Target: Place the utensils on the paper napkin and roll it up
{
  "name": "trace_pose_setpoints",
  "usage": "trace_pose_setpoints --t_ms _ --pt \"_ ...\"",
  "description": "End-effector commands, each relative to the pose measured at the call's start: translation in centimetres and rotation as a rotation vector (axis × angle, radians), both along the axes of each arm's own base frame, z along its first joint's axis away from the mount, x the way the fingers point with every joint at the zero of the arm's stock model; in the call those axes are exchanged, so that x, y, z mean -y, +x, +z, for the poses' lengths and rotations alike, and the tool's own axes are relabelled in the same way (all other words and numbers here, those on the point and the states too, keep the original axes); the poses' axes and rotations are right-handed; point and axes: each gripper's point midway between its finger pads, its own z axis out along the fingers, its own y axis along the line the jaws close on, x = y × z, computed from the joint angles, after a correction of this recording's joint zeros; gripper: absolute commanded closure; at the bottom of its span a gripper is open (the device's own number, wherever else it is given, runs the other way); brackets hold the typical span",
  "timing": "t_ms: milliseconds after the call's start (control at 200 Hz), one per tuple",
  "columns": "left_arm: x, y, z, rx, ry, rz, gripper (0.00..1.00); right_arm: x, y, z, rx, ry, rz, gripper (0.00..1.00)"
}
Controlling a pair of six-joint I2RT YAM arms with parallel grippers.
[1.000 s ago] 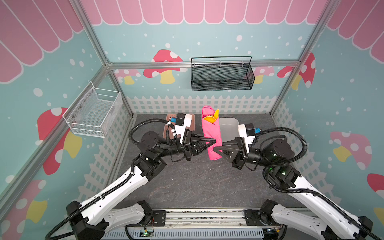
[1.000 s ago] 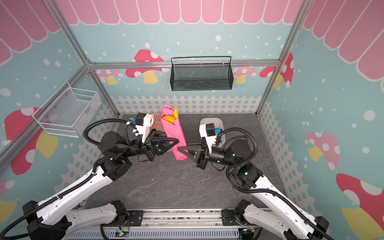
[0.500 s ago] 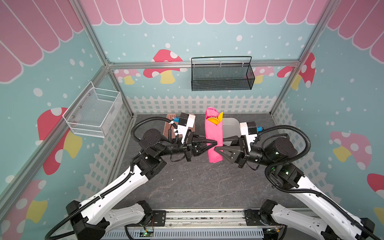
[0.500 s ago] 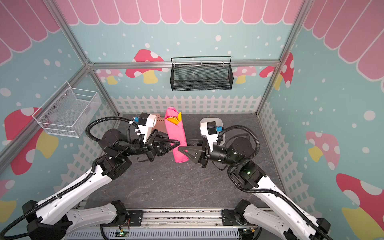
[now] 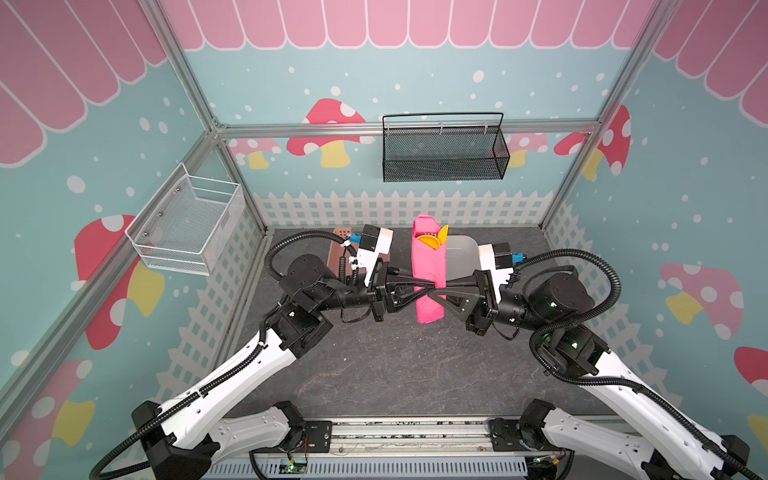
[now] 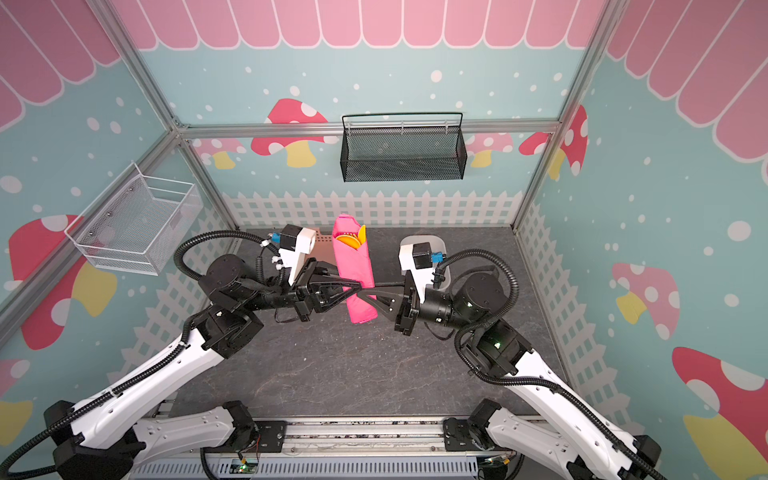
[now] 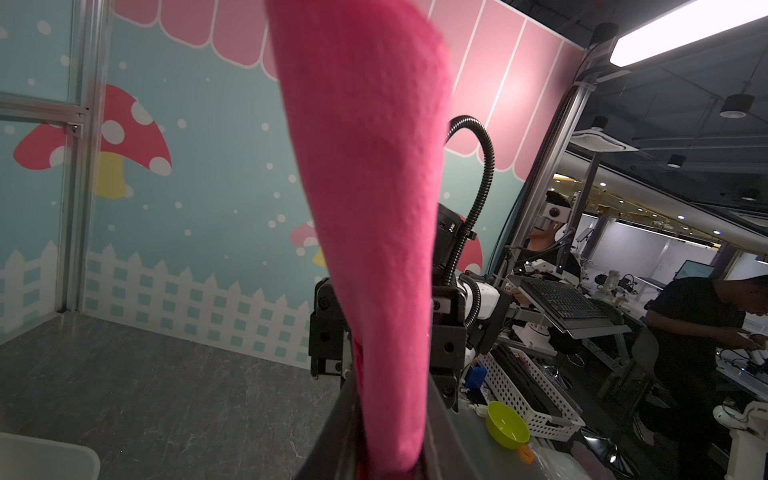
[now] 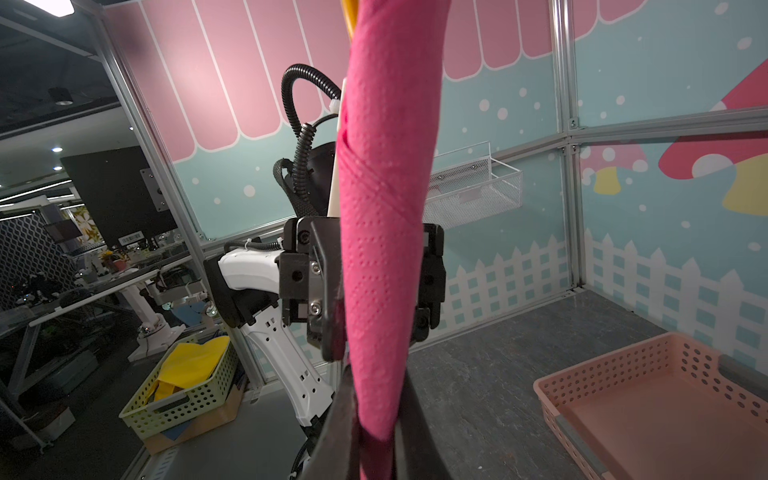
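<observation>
The paper napkin is a hot-pink roll held nearly upright in the air above the dark floor. Orange-yellow utensils stick out of its upper end. Only their tips show. My left gripper reaches in from the left and is loosening its hold on the roll's lower half. From the right, my right gripper is shut on the roll at about the same height. Both wrist views show the roll between the dark jaws of each gripper.
A pale pink perforated basket sits at the back left. At the back right is a white bin. A black mesh basket hangs on the back wall and a white wire basket on the left wall.
The roll has gone from leaning to nearly upright. My right gripper loosened and closed again on it. Both arms shifted slightly to the right.
</observation>
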Motion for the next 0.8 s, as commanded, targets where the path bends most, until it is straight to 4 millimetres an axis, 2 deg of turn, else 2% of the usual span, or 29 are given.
trace_pose_setpoints --t_ms 0,405,791 --pt "-0.2 -0.5 0.2 0.015 0.019 0.0 0.74 0.7 0.0 1.4 0.044 0.024 -0.037 0.98" --pt "-1.1 -0.7 -0.9 0.025 0.1 0.051 0.68 0.7 0.0 1.4 0.043 0.02 -0.034 0.98" --pt "-1.5 -0.8 -1.0 0.031 0.103 0.062 0.72 0.4 0.1 1.3 0.036 0.015 -0.023 0.98"
